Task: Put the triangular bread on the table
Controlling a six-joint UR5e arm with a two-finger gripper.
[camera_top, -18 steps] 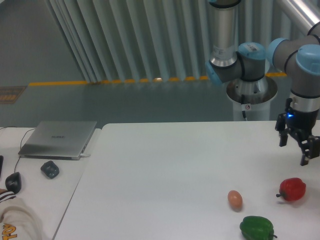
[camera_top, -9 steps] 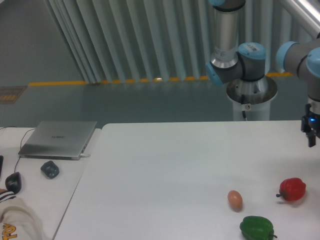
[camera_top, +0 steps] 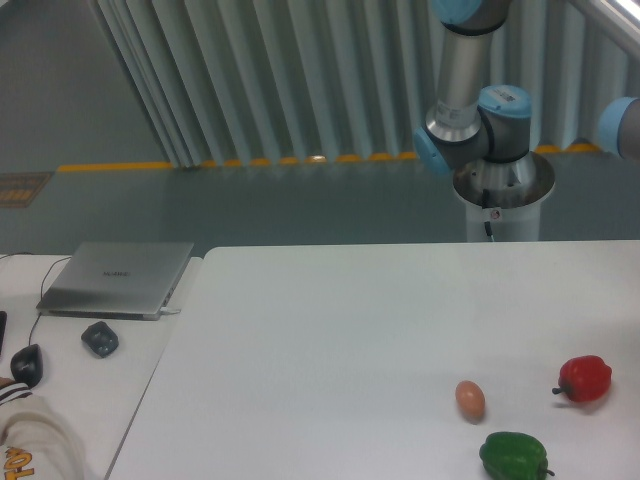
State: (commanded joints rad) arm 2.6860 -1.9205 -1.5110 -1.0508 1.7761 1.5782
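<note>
The triangular bread is out of view. The large white table point(camera_top: 330, 340) fills the lower middle and right of the camera view. My gripper has left the picture past the right edge. Only the arm's grey column point(camera_top: 463, 70), its blue-capped joints point(camera_top: 495, 125) and a bit of a joint at the right edge point(camera_top: 624, 125) show behind the table.
On the table's right part lie a small brown-orange egg point(camera_top: 470, 399), a red pepper point(camera_top: 585, 378) and a green pepper point(camera_top: 515, 455). A narrower desk at left carries a grey laptop point(camera_top: 118, 278), a dark small object point(camera_top: 100, 338) and a mouse point(camera_top: 26, 365).
The gripper moved right from above the red pepper and went out of the frame. The egg and both peppers stayed where they were.
</note>
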